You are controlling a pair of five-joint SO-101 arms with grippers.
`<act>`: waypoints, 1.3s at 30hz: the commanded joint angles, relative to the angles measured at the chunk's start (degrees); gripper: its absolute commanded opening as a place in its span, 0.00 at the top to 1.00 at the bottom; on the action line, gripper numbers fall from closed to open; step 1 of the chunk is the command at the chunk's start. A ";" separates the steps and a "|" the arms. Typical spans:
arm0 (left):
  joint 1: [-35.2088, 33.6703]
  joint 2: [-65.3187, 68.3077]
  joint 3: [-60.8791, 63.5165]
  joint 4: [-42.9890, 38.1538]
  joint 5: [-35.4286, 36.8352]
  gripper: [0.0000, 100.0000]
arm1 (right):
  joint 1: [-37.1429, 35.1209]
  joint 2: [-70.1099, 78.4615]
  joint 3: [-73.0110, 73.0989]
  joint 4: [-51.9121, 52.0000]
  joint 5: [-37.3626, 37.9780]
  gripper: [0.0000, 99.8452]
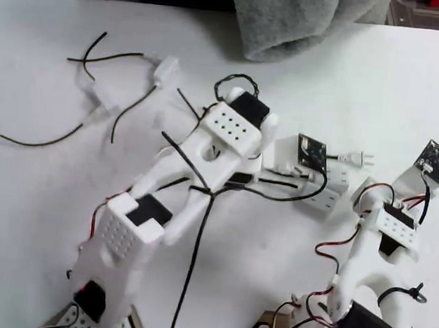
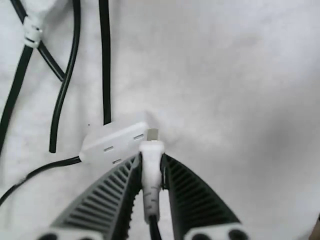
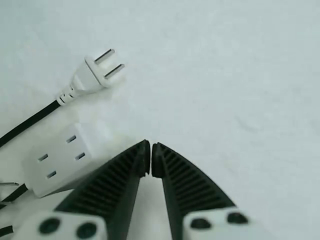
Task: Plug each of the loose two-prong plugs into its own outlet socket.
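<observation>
White table (image 1: pixel 34 195) | L gripper (image 2: pixel 151 160) pinches plug (image 2: pixel 150 180) lengthwise, prongs twd outlet (image 2: pixel 112 142)

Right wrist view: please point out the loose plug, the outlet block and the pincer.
loose plug (image 3: pixel 90 77), right wrist view, on its white body.
outlet block (image 3: pixel 59 159), right wrist view, on its slotted top face.
right pincer (image 3: pixel 150 152), right wrist view, between its fingertips.

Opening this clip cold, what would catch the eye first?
The left gripper is shut on a white plug, whose prong end sits right beside a white outlet block. The right gripper is shut on nothing, with a loose two-prong plug lying ahead of it. In the high view, black cords with other plugs sprawl across the far left of the table.
</observation>
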 commanded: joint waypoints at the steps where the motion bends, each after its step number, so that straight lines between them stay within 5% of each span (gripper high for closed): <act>1: -1.98 -3.91 -0.53 -0.09 -0.97 0.98 | -0.75 -1.01 -1.23 -0.13 -0.09 0.98; 39: -3.12 -1.01 1.32 -2.20 -0.88 0.98 | -1.54 -1.01 -1.32 -0.22 0.00 0.98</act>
